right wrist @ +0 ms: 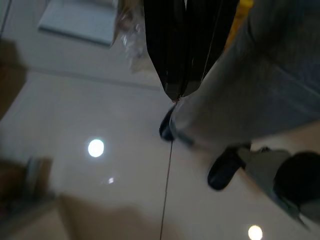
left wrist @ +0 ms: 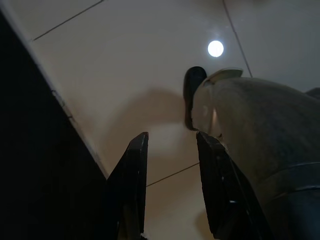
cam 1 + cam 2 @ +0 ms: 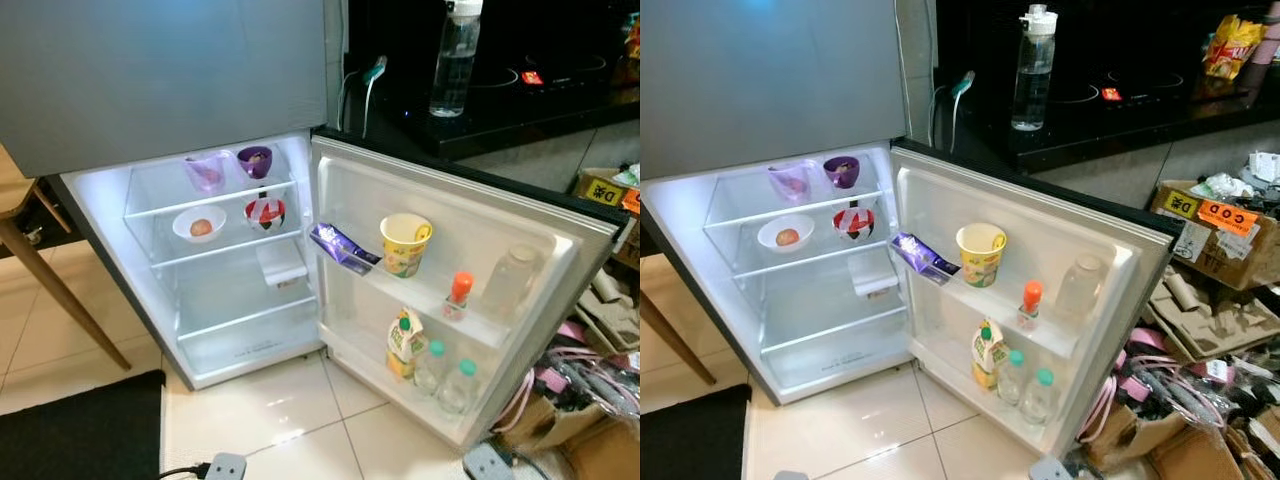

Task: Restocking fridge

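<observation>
Left wrist view shows the left gripper point(image 2: 167, 145) parted and empty, aimed at floor tiles; right gripper point(image 1: 176, 95) pinched closed, empty; the open fridge point(image 3: 215, 290) stands ahead

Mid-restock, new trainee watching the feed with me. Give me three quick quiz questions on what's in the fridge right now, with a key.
1. True or false: the yellow cup stands on the door's upper shelf.
2. How many green-capped bottles are on the door's lower shelf?
3. What lies in the white bowl? A) a round reddish food B) a spoon C) nothing

Key: 1 true; 2 two; 3 A
</observation>
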{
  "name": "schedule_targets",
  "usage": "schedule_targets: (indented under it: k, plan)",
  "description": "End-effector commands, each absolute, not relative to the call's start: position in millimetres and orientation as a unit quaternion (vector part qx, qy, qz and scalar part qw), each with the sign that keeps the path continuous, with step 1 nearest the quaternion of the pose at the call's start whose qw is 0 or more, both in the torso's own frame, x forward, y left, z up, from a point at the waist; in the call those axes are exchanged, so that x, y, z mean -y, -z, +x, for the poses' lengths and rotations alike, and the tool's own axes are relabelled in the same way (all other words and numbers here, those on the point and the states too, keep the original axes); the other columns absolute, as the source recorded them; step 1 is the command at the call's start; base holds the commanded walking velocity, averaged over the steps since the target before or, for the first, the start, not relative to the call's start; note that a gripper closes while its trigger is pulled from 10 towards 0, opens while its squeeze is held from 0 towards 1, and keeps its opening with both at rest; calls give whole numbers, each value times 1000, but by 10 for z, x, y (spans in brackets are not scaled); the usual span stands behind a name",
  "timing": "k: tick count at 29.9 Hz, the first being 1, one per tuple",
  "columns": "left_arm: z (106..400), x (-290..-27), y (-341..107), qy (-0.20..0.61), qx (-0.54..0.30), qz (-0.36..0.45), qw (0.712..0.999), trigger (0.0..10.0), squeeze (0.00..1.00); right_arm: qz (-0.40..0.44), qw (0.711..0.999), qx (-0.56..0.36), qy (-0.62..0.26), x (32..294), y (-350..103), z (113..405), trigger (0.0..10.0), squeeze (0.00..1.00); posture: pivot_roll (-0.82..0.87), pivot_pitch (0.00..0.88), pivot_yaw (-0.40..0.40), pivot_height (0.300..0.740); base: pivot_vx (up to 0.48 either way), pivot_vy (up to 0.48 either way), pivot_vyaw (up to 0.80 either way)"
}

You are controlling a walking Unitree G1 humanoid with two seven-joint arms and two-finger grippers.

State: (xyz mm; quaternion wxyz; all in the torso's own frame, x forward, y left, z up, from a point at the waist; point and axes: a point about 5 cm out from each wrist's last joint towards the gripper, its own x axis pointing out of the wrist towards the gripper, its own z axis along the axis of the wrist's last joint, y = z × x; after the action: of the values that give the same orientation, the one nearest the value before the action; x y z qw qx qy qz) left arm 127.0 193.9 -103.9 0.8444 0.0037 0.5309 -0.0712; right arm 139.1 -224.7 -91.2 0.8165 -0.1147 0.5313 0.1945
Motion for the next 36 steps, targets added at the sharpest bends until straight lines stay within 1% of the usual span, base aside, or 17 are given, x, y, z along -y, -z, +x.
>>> schedule_targets:
  k: [1, 6, 8, 12, 15, 18, 20, 21, 23, 24, 25, 27, 30, 31, 32, 33, 36]
  plan:
    - [1274, -1935, 1038, 77, -531, 9, 844, 10000, 0, -109, 821, -532, -177, 2269, 917, 1377, 10000, 0, -51, 0, 22, 740, 0, -465, 0]
    - [1279, -1938, 1036, 76, -531, 9, 844, 10000, 0, -107, 828, -533, -137, 2337, 915, 1367, 10000, 0, -49, 0, 23, 740, 0, -463, 0]
    - [1297, -1956, 1029, 67, -528, 10, 846, 10000, 0, -114, 838, -522, -115, 2381, 884, 1436, 10000, 0, -52, 0, 24, 740, 0, 0, 0]
    - [1303, -1954, 1028, 68, -528, 9, 847, 10000, 0, -118, 840, -517, -114, 2387, 868, 1475, 10000, 0, -52, 0, 24, 740, 0, 0, 0]
    - [1306, -1954, 1026, 68, -527, 8, 847, 10000, 0, -128, 847, -505, -111, 2402, 829, 1562, 10000, 0, -52, 0, 24, 740, 0, 0, 0]
    - [1304, -1955, 1027, 68, -528, 7, 847, 10000, 0, -143, 867, -470, -89, 2472, 712, 1780, 10000, 0, -53, 0, 25, 740, 0, 0, 0]
    - [1304, -1956, 1027, 68, -528, 7, 847, 10000, 0, -146, 872, -460, -82, 2490, 680, 1832, 10000, 0, -53, 0, 25, 740, 0, 0, 0]
    - [1299, -1956, 1028, 67, -528, 7, 846, 10000, 0, -140, 901, -409, -38, 2596, 501, 2087, 10000, 0, -52, 0, 25, 740, 0, 0, 0]
    - [1295, -1957, 1030, 66, -529, 6, 846, 10000, 0, -141, 924, -355, 15, 2745, 282, 2327, 10000, 0, -50, 0, 24, 740, 0, 0, 0]
    - [1292, -1958, 1031, 66, -529, 6, 846, 10000, 0, -142, 931, -333, 42, 2824, 176, 2423, 10000, 0, -50, 0, 24, 740, 0, 0, 0]
    - [1292, -1958, 1031, 66, -529, 6, 846, 10000, 0, -142, 931, -333, 42, 2824, 176, 2423, 10000, 0, -50, 0, 24, 740, 0, 0, 0]
    - [1287, -1959, 1032, 66, -530, 5, 846, 10000, 0, -138, 943, -291, 89, 2978, -59, 2614, 10000, 0, -47, 0, 25, 740, 0, 0, 0]
    - [1287, -1959, 1032, 66, -530, 5, 846, 10000, 0, -138, 943, -291, 89, 2978, -59, 2614, 10000, 0, -47, 0, 25, 740, 0, 0, 0]
    - [1284, -1960, 1033, 65, -530, 4, 846, 10000, 0, -125, 953, -257, 104, 3036, -231, 2756, 10000, 0, -47, 0, 25, 740, 0, 0, 0]
    - [1284, -1960, 1033, 65, -530, 4, 846, 10000, 0, -125, 953, -257, 104, 3036, -231, 2756, 10000, 0, -47, 0, 25, 740, 0, 0, 0]
    - [1278, -1959, 1035, 64, -530, 1, 845, 10000, 0, -84, 975, -174, 114, 3085, -615, 3046, 10000, 0, -46, 1, 26, 740, 0, 0, 0]
    - [1279, -1956, 1034, 62, -529, -2, 846, 10000, 0, -54, 989, -98, 97, 3057, -966, 3278, 10000, 0, -43, 0, 23, 740, 0, 0, 0]
